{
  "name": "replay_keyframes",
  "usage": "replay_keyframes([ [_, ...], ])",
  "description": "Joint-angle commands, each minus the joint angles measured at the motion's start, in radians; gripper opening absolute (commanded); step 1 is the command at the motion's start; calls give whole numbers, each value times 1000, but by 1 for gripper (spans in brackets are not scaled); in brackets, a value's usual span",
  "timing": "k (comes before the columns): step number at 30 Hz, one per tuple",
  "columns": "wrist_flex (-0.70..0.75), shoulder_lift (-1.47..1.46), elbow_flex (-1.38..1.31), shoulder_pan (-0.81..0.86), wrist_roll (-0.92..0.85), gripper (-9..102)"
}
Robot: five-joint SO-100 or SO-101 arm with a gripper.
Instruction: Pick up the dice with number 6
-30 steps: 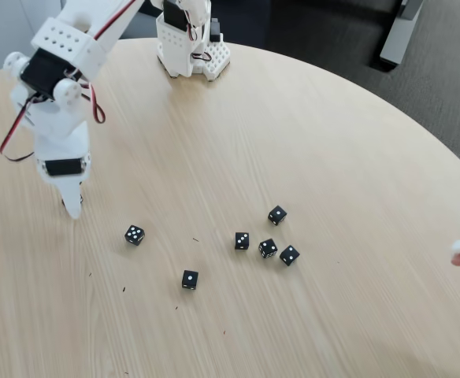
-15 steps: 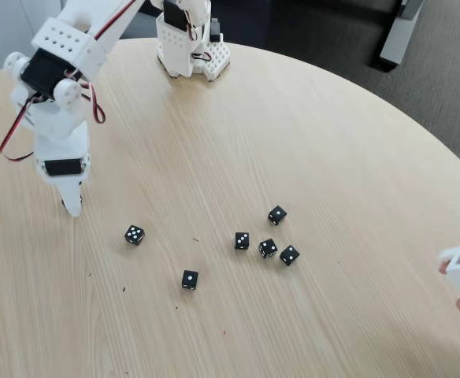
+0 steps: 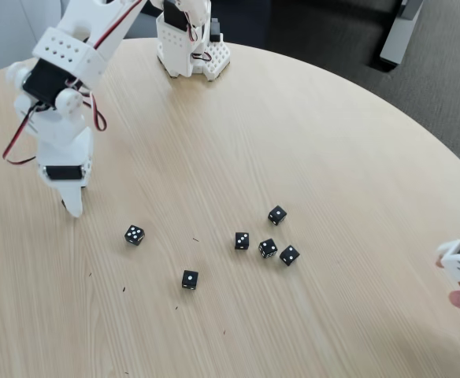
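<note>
Round wooden table, arm bent downward, fingers near tabletop

A round table of pale wood grain stands under soft, even light. Beyond its far edge lies dark grey carpet. On the carpet at the upper right stands a light grey furniture leg.

Pale wood-grain table, matt and smooth. White plastic arm, faintly satin, with glossy red wires beside it. Small black dice on the table, smooth, slightly shiny.
</note>
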Motion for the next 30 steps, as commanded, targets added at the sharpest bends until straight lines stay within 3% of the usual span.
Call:
replay_keyframes([
  [1, -3, 3, -17, 2, 15, 19],
  [12, -2, 5, -17, 0, 14, 16],
  [30, -2, 3, -2, 3, 206, 8],
])
